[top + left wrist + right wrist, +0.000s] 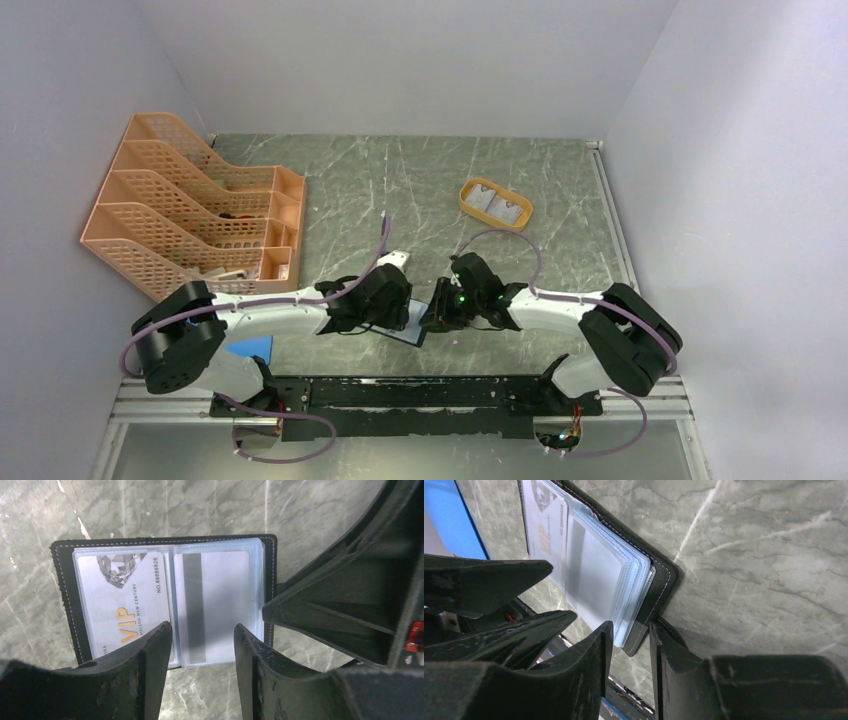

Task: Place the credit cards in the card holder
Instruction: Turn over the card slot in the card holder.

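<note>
Grey-green marble counter (420, 190) carries the card holder (165, 600), lying open and flat at the near edge between my arms, with credit cards (122, 600) showing in both clear pockets. My left hand (202, 630) hovers above it, fingers apart and empty. My right hand (630, 626) is open at the holder's right cover edge.

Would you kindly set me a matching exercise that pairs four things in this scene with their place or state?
1. card holder
2. orange tray
3. peach file rack
4. left claw

A. jaws apart, gripping nothing
B. far left of the scene
C. lying open, VIP card in a sleeve
D. holds two credit cards

Pairs: 1-C, 2-D, 3-B, 4-A.
</note>
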